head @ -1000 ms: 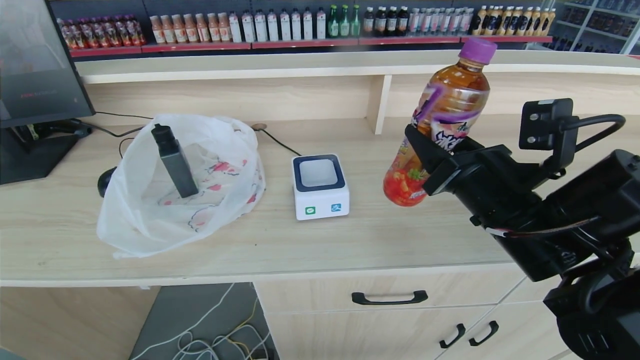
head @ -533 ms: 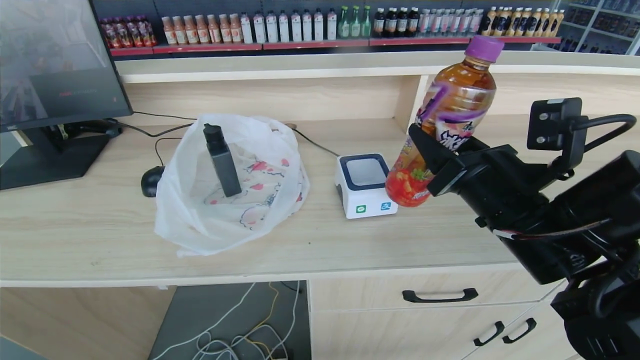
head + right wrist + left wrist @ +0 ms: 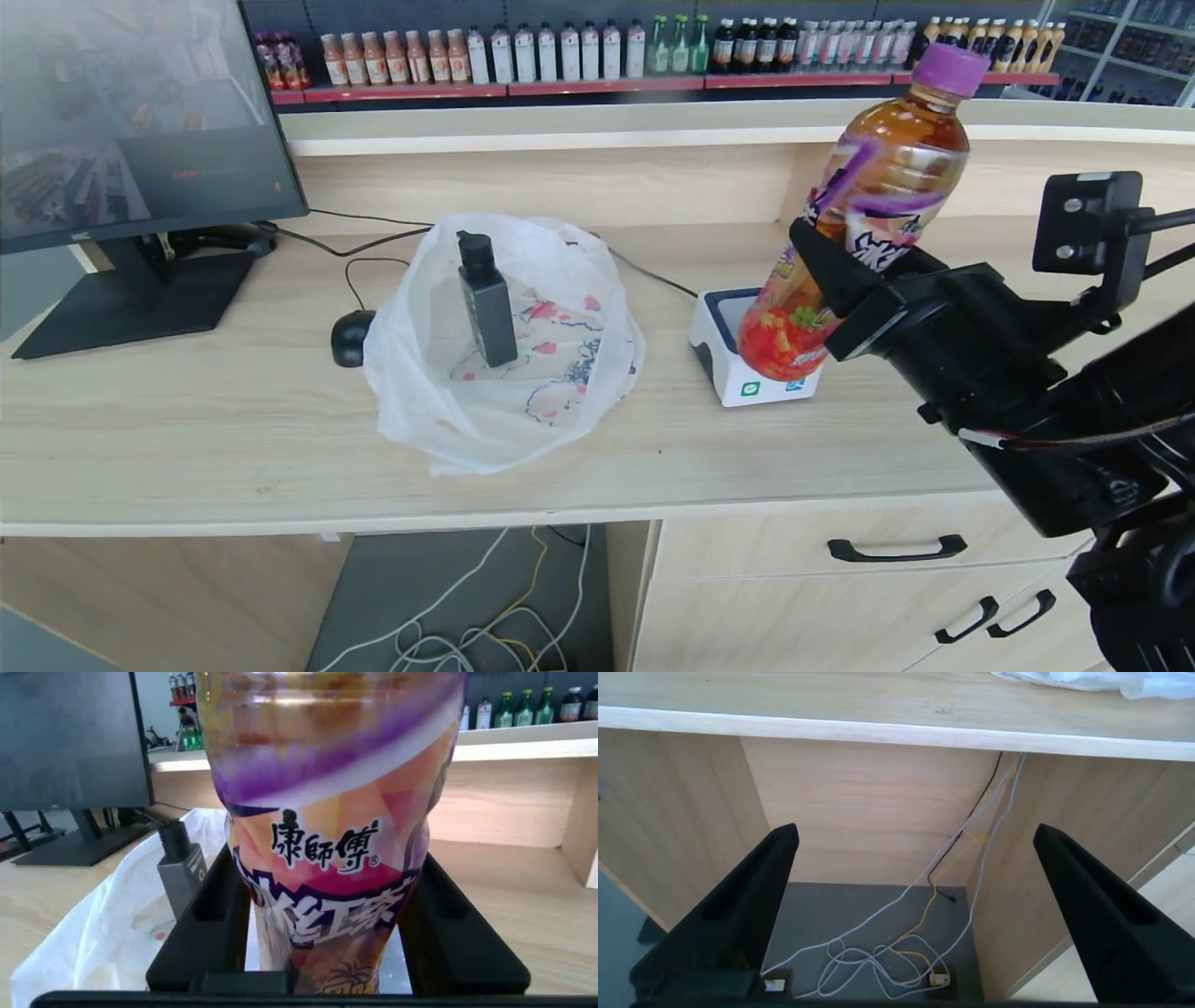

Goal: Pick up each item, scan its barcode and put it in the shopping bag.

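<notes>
My right gripper (image 3: 843,273) is shut on a tea bottle (image 3: 873,201) with a purple cap, held tilted above the counter. The bottle's red base hangs in front of the white barcode scanner (image 3: 724,359) and hides part of its top. In the right wrist view the bottle (image 3: 336,831) sits between the black fingers (image 3: 201,919). A white shopping bag (image 3: 439,392) lies open left of the scanner, with a dark grey bottle (image 3: 485,299) upright inside. My left gripper (image 3: 920,905) is open, low in front of the counter's edge, with nothing between its fingers.
A monitor (image 3: 140,112) on a stand sits at the counter's far left, with a black mouse (image 3: 349,338) and cables beside the bag. Shelves of bottles (image 3: 607,47) line the back wall. Drawers (image 3: 896,549) sit below the counter on the right, loose cables (image 3: 896,952) on the floor beneath it.
The whole head view has shifted, so the camera moved. Against the counter, the right gripper has carried the bottle leftward, from beside the scanner to over it. The bag's contents are unchanged.
</notes>
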